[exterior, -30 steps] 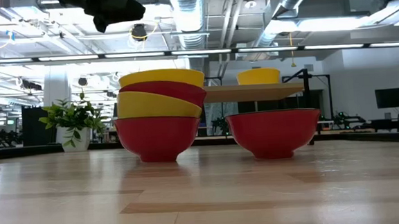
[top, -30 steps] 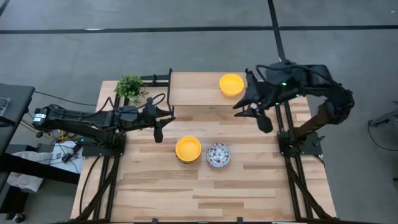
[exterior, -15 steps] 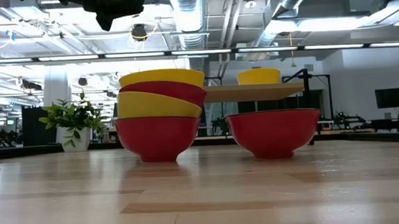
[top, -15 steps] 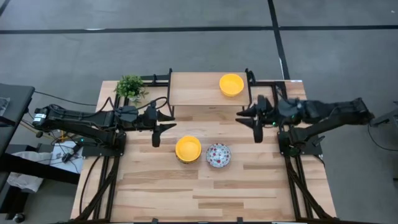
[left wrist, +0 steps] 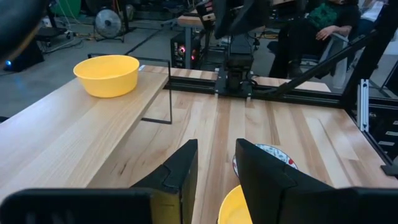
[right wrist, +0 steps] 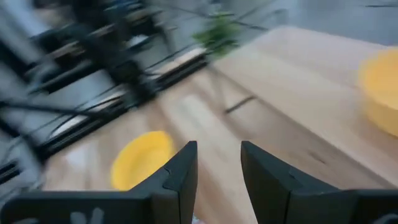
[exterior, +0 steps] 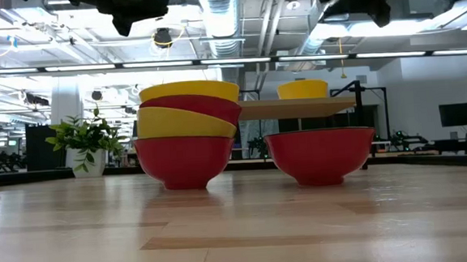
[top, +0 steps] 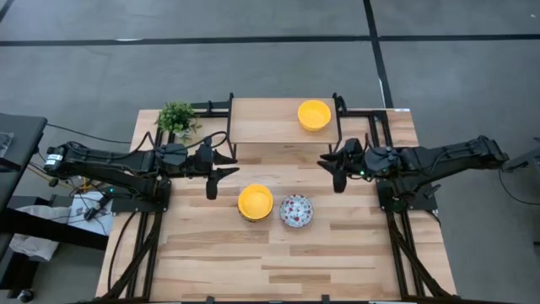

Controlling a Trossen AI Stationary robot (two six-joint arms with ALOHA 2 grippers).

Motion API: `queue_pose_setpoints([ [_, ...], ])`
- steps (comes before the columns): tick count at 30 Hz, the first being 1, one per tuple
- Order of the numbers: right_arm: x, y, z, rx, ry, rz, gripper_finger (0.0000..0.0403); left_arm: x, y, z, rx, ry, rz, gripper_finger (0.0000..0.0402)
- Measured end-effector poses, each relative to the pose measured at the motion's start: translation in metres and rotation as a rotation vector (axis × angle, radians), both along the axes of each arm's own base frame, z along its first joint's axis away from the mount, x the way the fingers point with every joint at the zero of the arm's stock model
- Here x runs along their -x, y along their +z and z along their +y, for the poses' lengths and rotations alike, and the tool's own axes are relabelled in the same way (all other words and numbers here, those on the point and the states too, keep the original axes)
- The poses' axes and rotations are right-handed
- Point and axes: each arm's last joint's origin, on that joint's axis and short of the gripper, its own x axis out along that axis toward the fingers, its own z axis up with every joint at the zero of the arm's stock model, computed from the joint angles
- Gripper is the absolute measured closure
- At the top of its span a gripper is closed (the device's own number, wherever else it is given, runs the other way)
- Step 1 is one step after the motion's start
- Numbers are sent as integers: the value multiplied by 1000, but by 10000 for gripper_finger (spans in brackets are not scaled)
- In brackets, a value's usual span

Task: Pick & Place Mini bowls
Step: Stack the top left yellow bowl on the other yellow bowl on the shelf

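Both my arms hover over the table (top: 211, 253), facing each other across the middle. My left gripper (top: 213, 181) hangs up and to the left of the yellow stack (top: 255, 202), its fingers (left wrist: 180, 171) slightly apart and holding nothing. My right gripper (top: 335, 174) sits up and to the right of the patterned bowl (top: 296, 210), fingers (right wrist: 180, 171) likewise a little apart and empty. The stack and the patterned bowl rest side by side mid-table. A lone yellow bowl (top: 314, 114) stands on the raised shelf (top: 261, 122), with the plant (top: 176, 117) at the back left corner.
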Motion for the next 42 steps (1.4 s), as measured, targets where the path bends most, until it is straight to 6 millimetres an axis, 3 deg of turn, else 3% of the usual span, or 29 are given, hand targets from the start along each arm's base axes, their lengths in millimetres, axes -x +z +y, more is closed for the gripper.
queue_pose_setpoints([
  [6, 10, -12, -8, -26, -332, 49, 290, 0, 0, 0, 0, 1, 0, 293],
  [10, 13, -15, -9, -17, -361, 73, 290, 0, 0, 0, 0, 1, -1, 293],
  [19, 11, -16, -6, 30, -209, 149, 290, 0, 0, 0, 12, -9, -3, 293],
  [28, 9, -19, 6, -22, 272, 246, 290, 0, 0, -5, 94, -150, -2, 293],
  [35, 8, -18, 7, -30, 288, 238, 290, 1, -4, -7, 142, -234, 42, 293],
  [42, 7, -16, 7, -24, 292, 216, 290, 7, -21, -7, 194, -218, 232, 293],
])
